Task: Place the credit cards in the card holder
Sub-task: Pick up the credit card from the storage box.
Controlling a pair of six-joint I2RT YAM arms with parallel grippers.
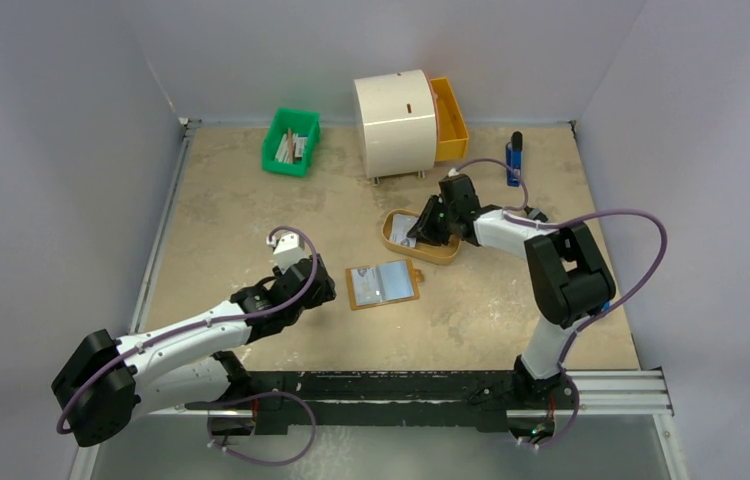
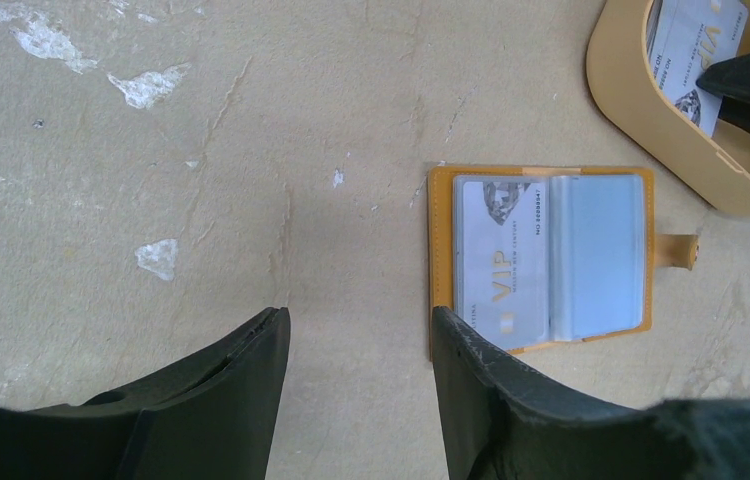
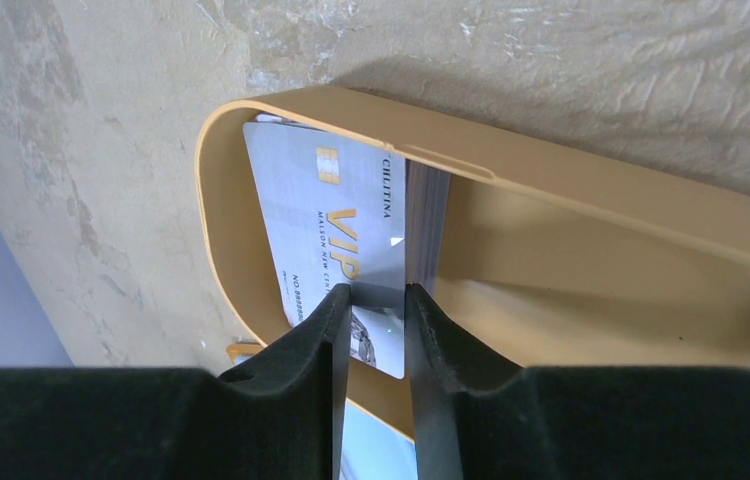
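Tray cut off at right edge, lower end of card (some print) hidden behind right hand

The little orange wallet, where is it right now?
In the top view the wallet lies open mid-table, between the left gripper and the oval tray.

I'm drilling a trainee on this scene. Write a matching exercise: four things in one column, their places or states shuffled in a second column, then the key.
Things
1. holder
2. tray
3. left gripper
4. green bin

Places or states
A. open, above the table
B. at the far edge, left of the white drum
C. lies open, one card in a pocket
D. has a stack of cards inside

Pairs: 1-C, 2-D, 3-A, 4-B
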